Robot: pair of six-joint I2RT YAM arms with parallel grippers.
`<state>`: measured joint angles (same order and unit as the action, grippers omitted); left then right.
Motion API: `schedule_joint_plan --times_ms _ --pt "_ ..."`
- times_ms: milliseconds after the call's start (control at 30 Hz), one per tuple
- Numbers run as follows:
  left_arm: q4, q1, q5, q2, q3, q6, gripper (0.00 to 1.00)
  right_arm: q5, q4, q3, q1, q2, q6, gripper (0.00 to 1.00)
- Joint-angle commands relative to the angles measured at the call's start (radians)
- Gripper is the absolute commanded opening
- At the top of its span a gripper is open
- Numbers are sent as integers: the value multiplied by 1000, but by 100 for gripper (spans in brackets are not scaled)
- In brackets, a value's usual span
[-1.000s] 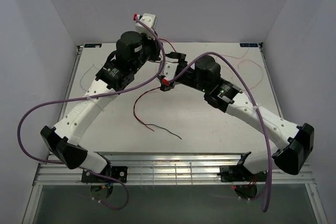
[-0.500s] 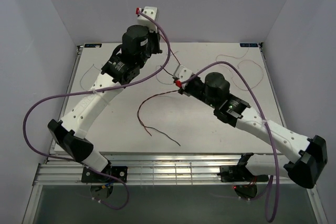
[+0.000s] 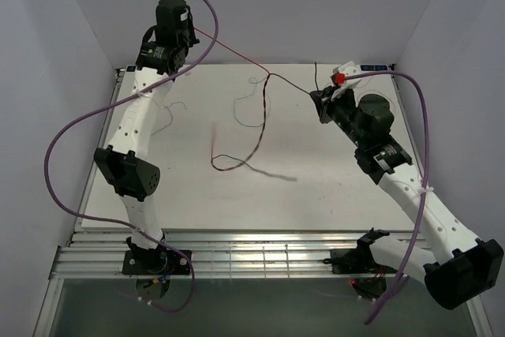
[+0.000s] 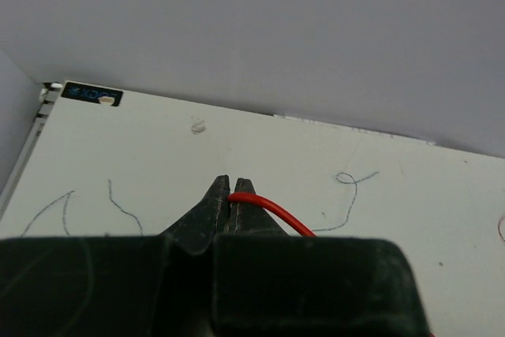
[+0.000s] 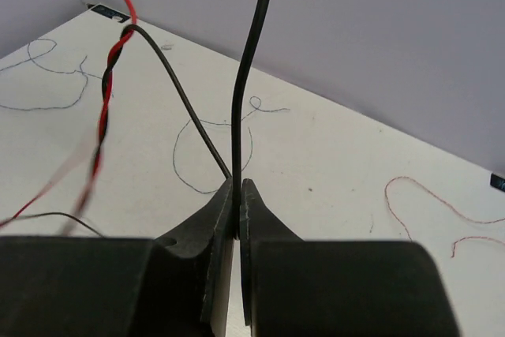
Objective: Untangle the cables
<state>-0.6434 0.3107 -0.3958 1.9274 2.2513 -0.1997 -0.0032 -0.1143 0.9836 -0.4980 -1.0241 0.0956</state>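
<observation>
The white bench (image 3: pixel 331 187) lies below, and the cables hang over it as a Y held in the air. The red cable (image 3: pixel 229 51) slants down and rightward from the left pincer (image 4: pixel 233 187), which is high at the far-left corner and clamped on it. The black cable (image 5: pixel 248 61) runs leftward from the right pincer (image 5: pixel 238 191), clamped on it with a stub standing up past the tips. They meet at a fork nearer the right pincer. Below it the twisted stretch (image 3: pixel 263 112) hangs toward the near side, its tail swinging free. I'd judge that spreading the pincers along their left-right line would work the fork down the twist.
</observation>
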Motion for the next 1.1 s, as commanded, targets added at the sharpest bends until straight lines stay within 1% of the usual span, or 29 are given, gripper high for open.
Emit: schedule_joint_plan --times_ms 0,33,200,333,367,467,500,667,733,767,900,933,967,1067 --pt "80 -74 -155 -174 2 20 0 -37 44 67 110 -23 -94 8" --pt "100 -78 -167 -209 -27 41 0 -47 39 93 127 -33 -126 8" --pt "136 -78 -227 -272 -62 106 0 -63 34 216 211 -102 -149 8" --pt "183 -81 -305 -292 -64 166 0 -69 45 312 275 -140 -151 8" --pt "191 -81 -323 -297 -58 186 0 -72 57 354 307 -148 -149 8" --pt "214 -81 -345 -311 -45 197 0 -83 68 400 370 -163 -149 8" --pt "218 -81 -348 -320 -44 233 0 -81 68 418 384 -163 -148 8" --pt "269 -81 -386 -346 -53 284 0 -55 79 451 476 -143 -131 8" --pt "286 -81 -403 -355 -55 304 0 -40 96 469 484 -133 -113 8" --pt "292 -79 -405 -361 -58 310 0 -26 97 472 521 -125 -108 8" --pt "326 -81 -431 -377 -64 347 0 -12 113 503 559 -116 -100 8" --pt "336 -79 -434 -380 -62 364 0 -9 143 516 565 -116 -94 8" --pt "346 -81 -439 -387 -64 371 0 -3 148 523 578 -114 -62 8" --pt "382 -79 -465 -401 -68 413 0 32 163 547 599 -111 -40 8"
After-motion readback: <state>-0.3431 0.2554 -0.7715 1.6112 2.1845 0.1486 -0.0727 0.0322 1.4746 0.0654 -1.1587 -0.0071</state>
